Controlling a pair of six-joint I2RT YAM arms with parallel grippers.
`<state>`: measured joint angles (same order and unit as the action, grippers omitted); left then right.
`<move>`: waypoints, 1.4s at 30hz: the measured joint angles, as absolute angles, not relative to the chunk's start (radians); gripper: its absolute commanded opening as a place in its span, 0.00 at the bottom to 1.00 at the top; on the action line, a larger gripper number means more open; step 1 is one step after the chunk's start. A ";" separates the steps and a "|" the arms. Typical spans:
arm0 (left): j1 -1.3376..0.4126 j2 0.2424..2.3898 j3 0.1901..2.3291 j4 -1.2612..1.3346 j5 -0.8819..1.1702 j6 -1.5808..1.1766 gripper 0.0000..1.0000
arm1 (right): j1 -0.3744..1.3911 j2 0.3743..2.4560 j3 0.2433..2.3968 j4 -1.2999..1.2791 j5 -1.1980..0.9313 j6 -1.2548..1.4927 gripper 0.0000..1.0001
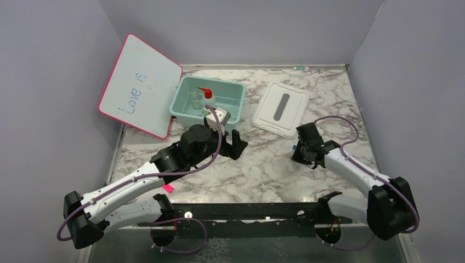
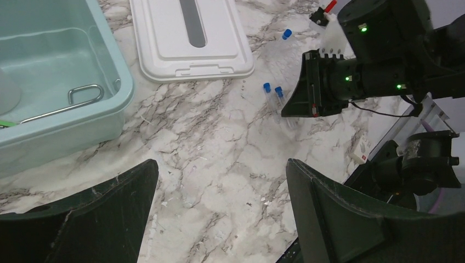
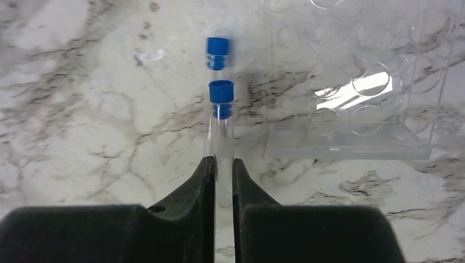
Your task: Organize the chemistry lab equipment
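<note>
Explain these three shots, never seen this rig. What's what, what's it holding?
Two robot arms bolted to a marble-patterned table. The wide view looks down from above; the other two come from wrist cameras. On the table: a teal bin holding a red-nozzled squeeze bottle and metal tongs, a white lid beside it, a whiteboard leaning at the left, a clear rack. The left gripper is open, empty. The right gripper is shut on a blue-capped vial; another vial lies just beyond it.
</note>
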<state>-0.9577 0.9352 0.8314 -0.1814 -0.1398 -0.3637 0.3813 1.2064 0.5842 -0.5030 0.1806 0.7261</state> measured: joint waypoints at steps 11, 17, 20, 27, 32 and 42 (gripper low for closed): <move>-0.958 1.010 0.775 -0.049 -0.073 -0.561 0.79 | 0.386 0.824 0.579 -0.359 -0.086 0.726 0.10; -0.958 1.148 0.754 0.109 0.030 -0.731 0.68 | 0.387 0.685 0.543 -0.215 -0.242 0.822 0.11; -0.958 1.214 0.762 0.170 0.057 -0.786 0.61 | 0.387 0.654 0.523 -0.155 -0.300 0.883 0.11; -1.004 1.311 0.823 0.250 0.065 -0.809 0.51 | 0.387 0.636 0.505 -0.081 -0.373 0.994 0.11; -1.043 1.318 0.831 0.292 0.062 -0.789 0.39 | 0.387 0.638 0.498 -0.039 -0.405 1.032 0.11; -1.067 1.338 0.833 0.321 0.014 -0.720 0.27 | 0.387 0.643 0.490 -0.021 -0.426 1.041 0.12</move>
